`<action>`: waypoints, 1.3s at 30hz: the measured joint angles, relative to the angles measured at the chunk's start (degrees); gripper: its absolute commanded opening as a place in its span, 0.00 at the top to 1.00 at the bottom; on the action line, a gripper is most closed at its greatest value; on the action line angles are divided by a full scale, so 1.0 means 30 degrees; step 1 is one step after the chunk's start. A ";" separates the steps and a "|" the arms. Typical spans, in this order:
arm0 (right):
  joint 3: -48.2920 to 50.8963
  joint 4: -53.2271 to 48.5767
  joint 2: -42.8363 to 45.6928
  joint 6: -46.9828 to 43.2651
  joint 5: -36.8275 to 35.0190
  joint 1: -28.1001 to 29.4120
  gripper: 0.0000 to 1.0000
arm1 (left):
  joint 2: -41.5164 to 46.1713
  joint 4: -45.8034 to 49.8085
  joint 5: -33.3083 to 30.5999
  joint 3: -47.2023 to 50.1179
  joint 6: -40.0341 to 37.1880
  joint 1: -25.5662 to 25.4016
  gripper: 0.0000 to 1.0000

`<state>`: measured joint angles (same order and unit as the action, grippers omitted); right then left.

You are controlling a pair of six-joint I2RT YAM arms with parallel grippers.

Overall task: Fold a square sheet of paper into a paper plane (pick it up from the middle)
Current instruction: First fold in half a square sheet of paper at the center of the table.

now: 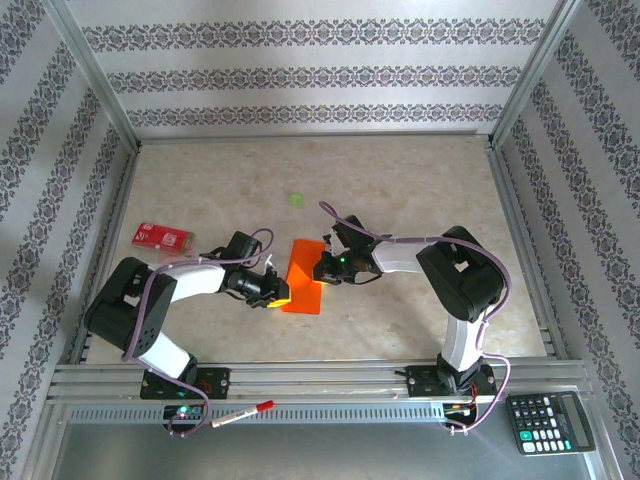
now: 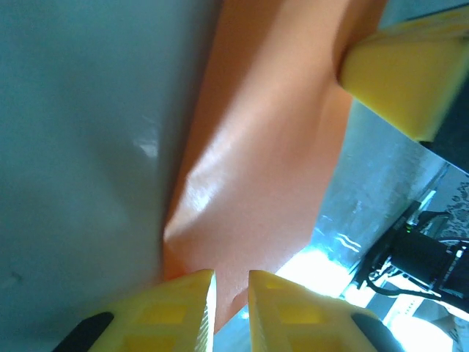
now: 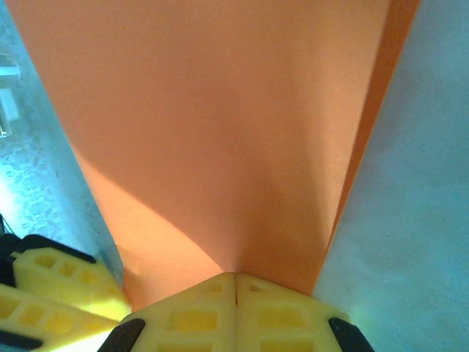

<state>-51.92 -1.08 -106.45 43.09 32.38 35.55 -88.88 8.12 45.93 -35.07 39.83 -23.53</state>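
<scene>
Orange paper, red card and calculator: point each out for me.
Orange paper (image 1: 304, 278): top view, middle of the sheet.
Red card (image 1: 163, 237): top view, centre of its face.
Calculator (image 1: 550, 421): top view, keypad.

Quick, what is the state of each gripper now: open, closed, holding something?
Left gripper: jaws nearly closed, pinching the edge of the orange paper.
Right gripper: jaws closed on the same paper's edge.
</scene>
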 measured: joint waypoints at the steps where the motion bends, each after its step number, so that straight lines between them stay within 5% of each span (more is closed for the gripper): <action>1: -0.0036 -0.0058 0.0000 0.0000 -0.0051 0.0036 1.00 | 0.0131 -0.0080 0.0109 0.0051 0.0138 0.0000 0.81; 39: -0.0168 -0.0350 0.0022 -0.0372 -0.0270 0.0080 1.00 | 0.0670 -0.1982 0.0729 0.0816 0.1319 0.0452 0.80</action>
<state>-52.42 -2.13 -106.39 41.98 31.57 35.79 -86.87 2.17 48.12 -32.62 43.79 -22.17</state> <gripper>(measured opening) 0.042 0.208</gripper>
